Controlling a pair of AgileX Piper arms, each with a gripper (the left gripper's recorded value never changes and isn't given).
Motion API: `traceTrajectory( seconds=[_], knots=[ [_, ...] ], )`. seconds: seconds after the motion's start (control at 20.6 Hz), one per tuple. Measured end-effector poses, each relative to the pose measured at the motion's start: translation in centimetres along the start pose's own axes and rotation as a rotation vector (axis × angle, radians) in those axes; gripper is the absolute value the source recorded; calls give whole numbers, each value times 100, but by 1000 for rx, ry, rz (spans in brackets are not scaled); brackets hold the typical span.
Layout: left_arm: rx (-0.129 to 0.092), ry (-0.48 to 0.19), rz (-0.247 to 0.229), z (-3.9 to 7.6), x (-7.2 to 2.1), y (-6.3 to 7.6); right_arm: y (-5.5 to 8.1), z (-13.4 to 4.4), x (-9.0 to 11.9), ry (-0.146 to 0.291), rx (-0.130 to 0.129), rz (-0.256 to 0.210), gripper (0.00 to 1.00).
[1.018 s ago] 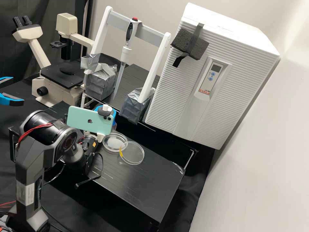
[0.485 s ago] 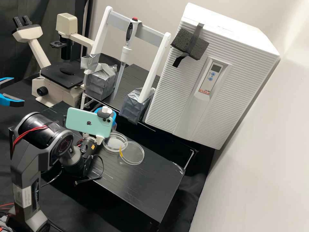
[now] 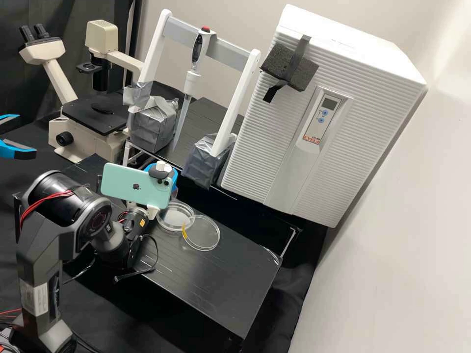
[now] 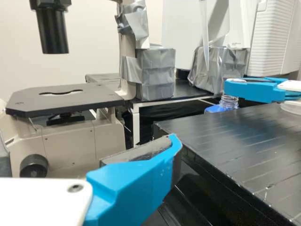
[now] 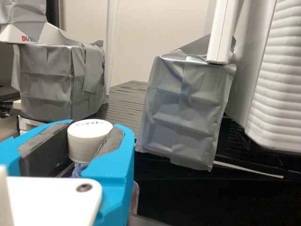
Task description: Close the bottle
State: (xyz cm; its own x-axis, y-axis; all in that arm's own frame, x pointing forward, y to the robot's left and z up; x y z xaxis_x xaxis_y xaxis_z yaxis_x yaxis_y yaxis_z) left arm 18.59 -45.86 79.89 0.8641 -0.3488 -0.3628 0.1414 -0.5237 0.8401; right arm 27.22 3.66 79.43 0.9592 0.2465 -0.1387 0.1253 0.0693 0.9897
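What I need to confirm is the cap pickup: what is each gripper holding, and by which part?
The right gripper pinches the white cap by its sides; the left gripper holds nothing.

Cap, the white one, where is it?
In the right wrist view, the cap is clamped in the right gripper, close to the grey taped block.

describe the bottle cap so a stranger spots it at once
Beside the big white ribbed machine stands a grey taped block. Just before it, the right gripper pinches the cap: a small white cylinder between blue fingers, unlike the flat clear petri dishes.
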Motion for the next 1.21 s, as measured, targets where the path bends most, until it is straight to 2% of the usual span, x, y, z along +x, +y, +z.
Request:
traceTrajectory(
  seconds=[0.44, 0.68, 0.92, 1.21],
  knots=[
    [0, 1, 1, -1, 0, 1, -20, -38, 33, 12, -2, -13, 0],
    [-4, -5, 2, 13, 9, 0, -56, 2, 53, 3, 4, -22, 0],
    [-10, -5, 6, 21, 18, -1, -24, 53, 57, -11, 5, -6, 0],
    [-13, -5, 9, 26, 23, 1, -27, 60, 57, -18, 6, -9, 0]
  ],
)
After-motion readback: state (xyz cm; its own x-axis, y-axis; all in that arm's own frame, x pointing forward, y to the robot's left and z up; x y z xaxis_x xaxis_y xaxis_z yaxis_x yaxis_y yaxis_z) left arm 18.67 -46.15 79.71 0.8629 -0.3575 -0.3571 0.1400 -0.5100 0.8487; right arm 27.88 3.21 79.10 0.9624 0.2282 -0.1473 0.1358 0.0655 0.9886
